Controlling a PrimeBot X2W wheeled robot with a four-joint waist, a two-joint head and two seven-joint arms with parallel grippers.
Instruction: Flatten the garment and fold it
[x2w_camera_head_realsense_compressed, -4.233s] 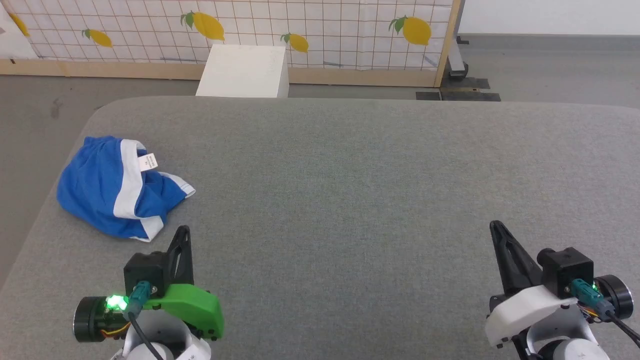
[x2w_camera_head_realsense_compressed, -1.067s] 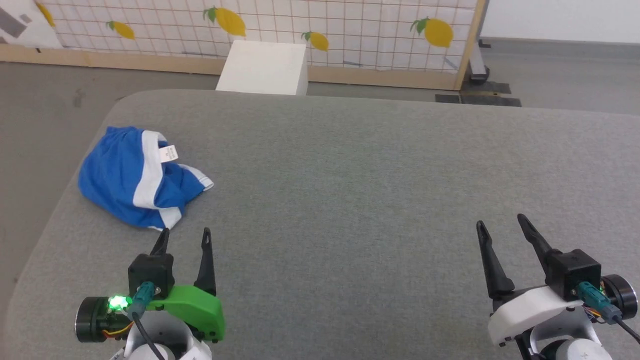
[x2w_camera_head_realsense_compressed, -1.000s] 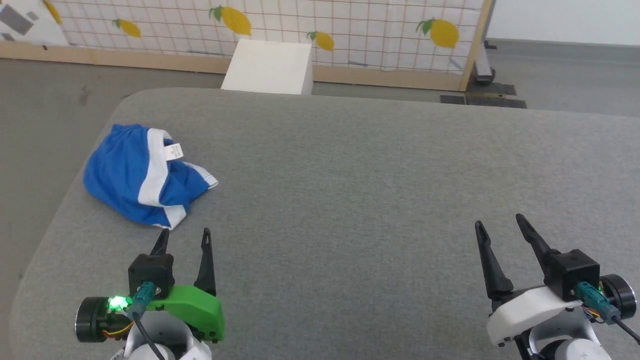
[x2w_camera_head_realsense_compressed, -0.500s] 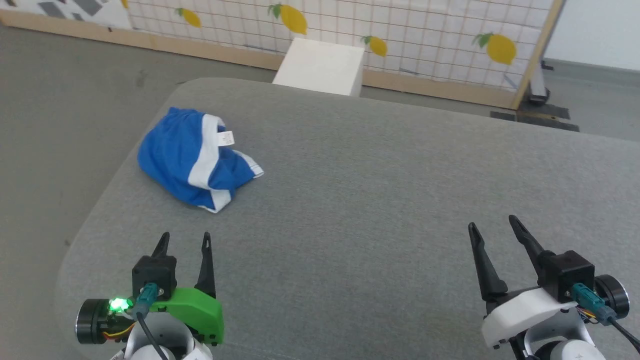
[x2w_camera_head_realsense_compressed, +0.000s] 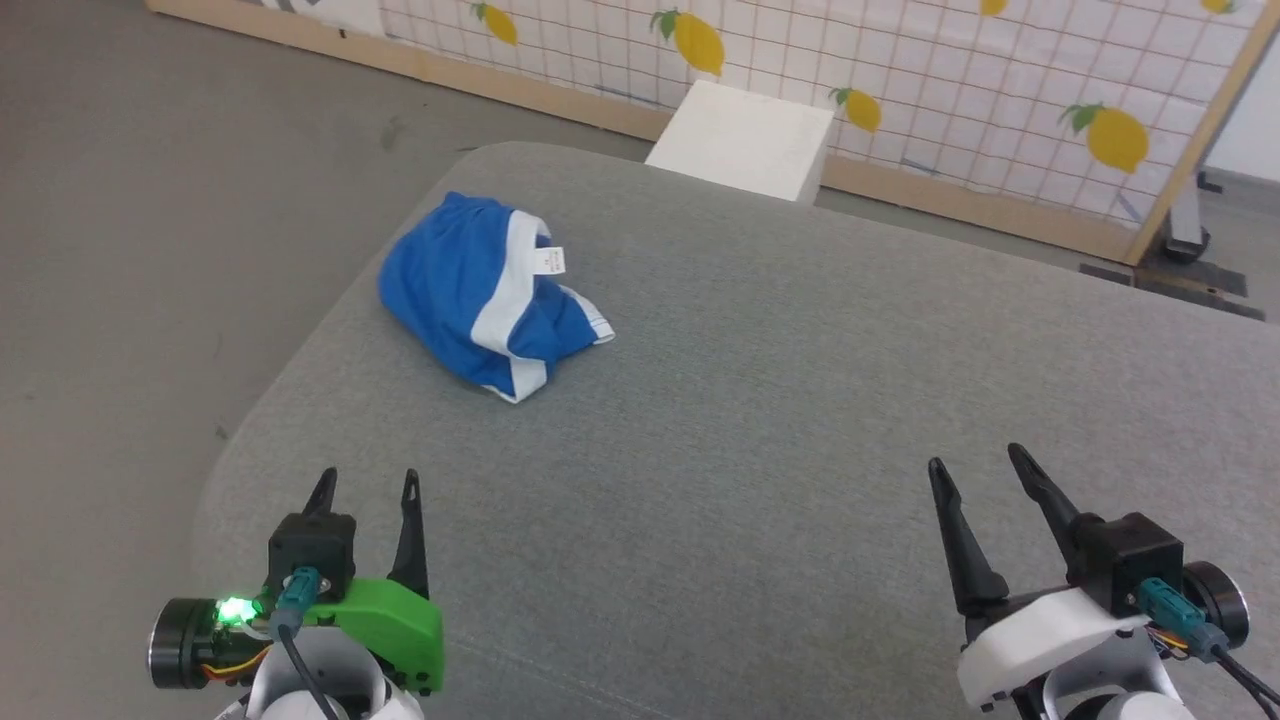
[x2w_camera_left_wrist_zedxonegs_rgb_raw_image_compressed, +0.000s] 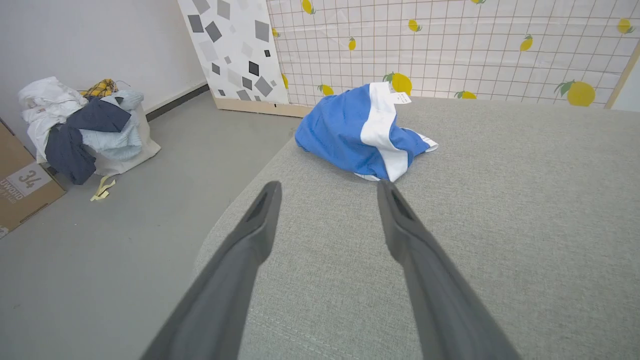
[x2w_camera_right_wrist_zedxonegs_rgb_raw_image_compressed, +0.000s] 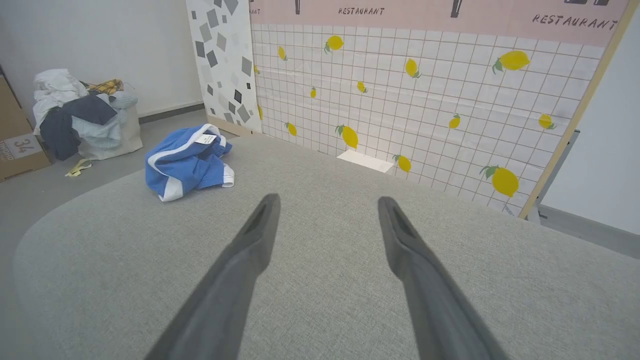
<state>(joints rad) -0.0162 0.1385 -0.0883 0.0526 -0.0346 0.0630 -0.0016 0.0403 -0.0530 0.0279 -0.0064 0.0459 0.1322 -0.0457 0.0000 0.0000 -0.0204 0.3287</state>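
Head has swung left, so the crumpled garment (x2w_camera_head_realsense_compressed: 490, 290), unmoved near the worktop's (x2w_camera_head_realsense_compressed: 760, 400) far-left corner, sits nearer mid-frame; left hand (x2w_camera_head_realsense_compressed: 367, 476) and right hand (x2w_camera_head_realsense_compressed: 975, 456) are both spread apart, empty, well short of it, so flattening not started.

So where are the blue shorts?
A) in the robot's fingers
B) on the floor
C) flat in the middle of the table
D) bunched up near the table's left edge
D: the shorts sit in a crumpled heap on the table near its left edge, with nothing touching them.
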